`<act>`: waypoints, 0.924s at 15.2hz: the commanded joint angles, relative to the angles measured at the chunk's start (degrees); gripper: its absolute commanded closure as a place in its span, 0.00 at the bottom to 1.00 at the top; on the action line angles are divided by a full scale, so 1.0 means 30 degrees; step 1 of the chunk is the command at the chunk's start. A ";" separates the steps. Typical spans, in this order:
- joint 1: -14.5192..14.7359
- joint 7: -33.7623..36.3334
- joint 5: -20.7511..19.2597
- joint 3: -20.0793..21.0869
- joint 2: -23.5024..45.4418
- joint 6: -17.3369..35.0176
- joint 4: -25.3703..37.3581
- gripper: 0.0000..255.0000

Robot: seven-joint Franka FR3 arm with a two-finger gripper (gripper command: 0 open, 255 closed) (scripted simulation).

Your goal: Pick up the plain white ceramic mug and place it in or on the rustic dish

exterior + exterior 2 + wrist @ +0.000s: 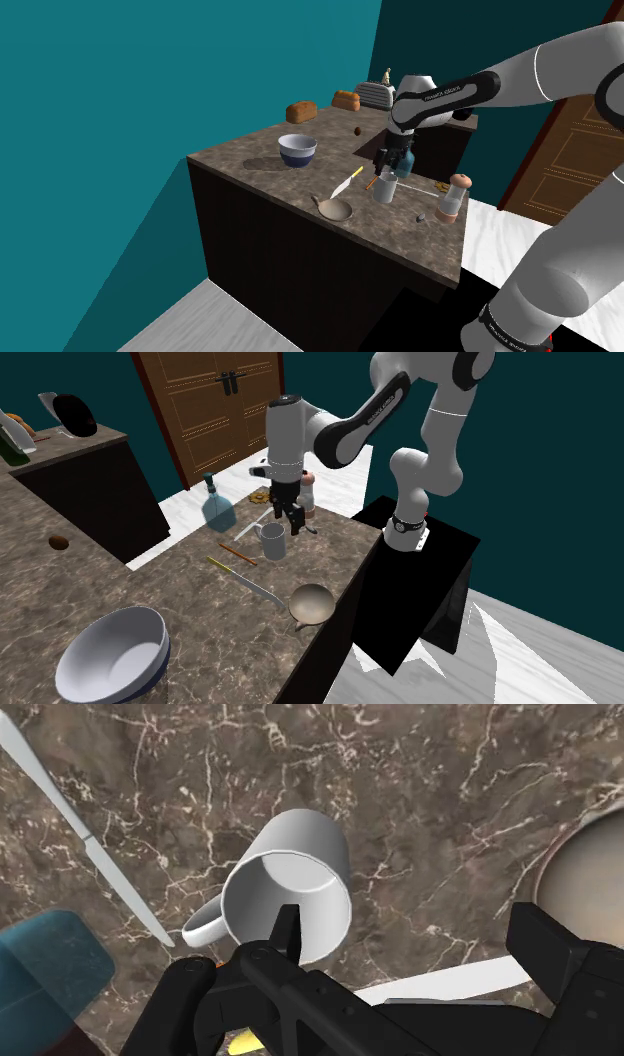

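A plain white mug (300, 874) stands upright on the marble counter, its handle pointing toward the blue bottle (45, 969). My black gripper (362, 949) hangs open just above it, fingers apart and holding nothing. In the shoulder view the gripper (396, 170) sits right over the mug (385, 189). The second exterior view shows the same: gripper (289, 526) above the mug (272, 540). The rustic dish (336, 210), a small tan bowl with a stub handle, lies close to the counter's front edge, a short way from the mug (312, 602).
A long knife (250, 583) and an orange pencil (238, 553) lie between mug and dish. A blue-and-white bowl (297, 150), a pepper mill (457, 196) and a blue bottle (217, 508) stand nearby. A toaster (375, 95) and bread loaves (300, 111) sit at the back.
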 commanded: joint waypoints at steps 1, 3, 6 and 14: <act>-0.0196 -0.0582 0.0333 -0.0377 0.1403 0.0641 0.0797 0.00; -0.0261 -0.0760 0.0478 -0.0458 0.1909 0.1020 0.0923 0.00; -0.0263 -0.0847 0.0598 -0.0470 0.2342 0.1769 0.0598 0.00; -0.0266 -0.0966 0.0766 -0.0476 0.2904 0.2656 0.0259 0.00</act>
